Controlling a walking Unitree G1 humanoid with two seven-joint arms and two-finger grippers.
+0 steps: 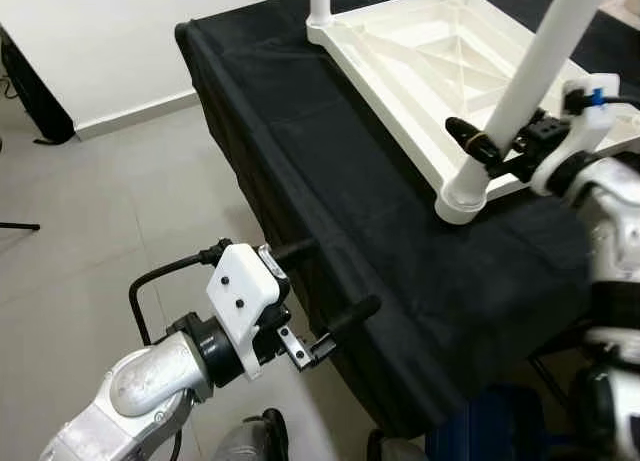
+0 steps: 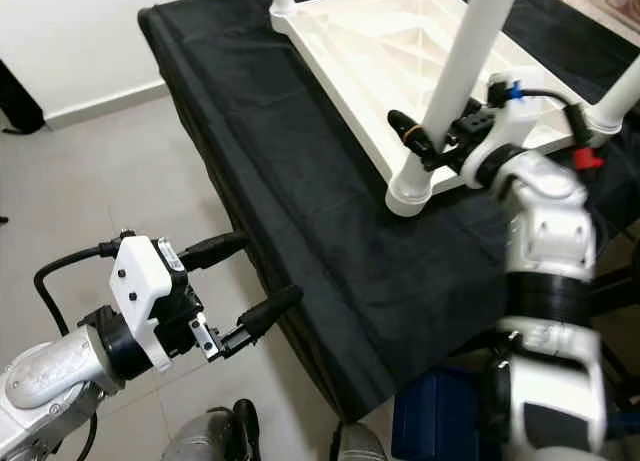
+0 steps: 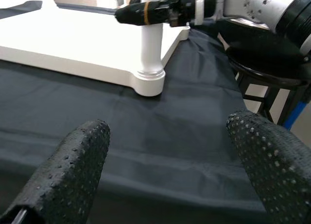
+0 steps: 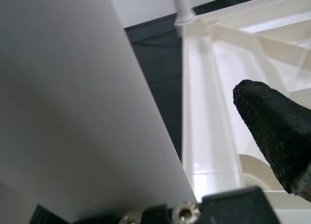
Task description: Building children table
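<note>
A white children's table top (image 1: 420, 51) lies upside down on the black-draped table (image 1: 330, 171). A white table leg (image 1: 530, 76) stands upright in its near corner socket (image 1: 462, 196). My right gripper (image 1: 492, 149) reaches across this leg low down, with a finger on either side. In the right wrist view one finger (image 4: 277, 131) stands apart from the leg (image 4: 73, 102), so the jaws look open. My left gripper (image 1: 330, 281) is open and holds nothing, at the cloth's front edge. Its two fingertips (image 3: 73, 170) face the socket (image 3: 148, 80).
Another white leg (image 1: 320, 1) stands at the top's far corner. The black cloth hangs down over the table's front edge (image 1: 300, 281). Grey tiled floor (image 1: 90, 211) and a white wall (image 1: 120, 31) lie to the left. A blue object (image 2: 440, 421) sits on the floor under the table.
</note>
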